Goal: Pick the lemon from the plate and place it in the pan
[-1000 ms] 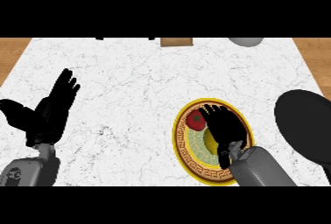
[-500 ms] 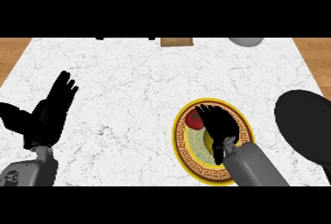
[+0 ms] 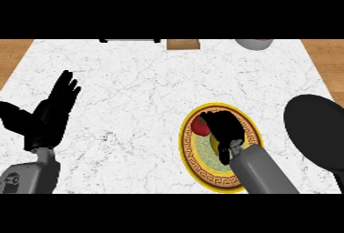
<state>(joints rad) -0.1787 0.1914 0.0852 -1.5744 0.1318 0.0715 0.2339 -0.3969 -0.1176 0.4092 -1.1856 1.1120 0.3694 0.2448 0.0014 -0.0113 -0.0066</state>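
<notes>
We log one table (image 3: 154,91), its top white marble with fine grey veining, evenly lit. We note wood-toned strips (image 3: 15,54) flanking it at the left and right edges. Along the far edge we list a dark flat item (image 3: 131,40), a small brown block (image 3: 183,44) and a grey rounded object (image 3: 254,43), each only partly shown.

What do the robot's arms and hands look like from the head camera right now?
Both forearms are smooth grey cylinders entering from the lower edge, each ending in a black hand with fingers and a thumb. The left hand is matte black throughout; its forearm carries a small dark round marking near the lower edge. The right hand is equally black. No cables or sleeves show.
</notes>
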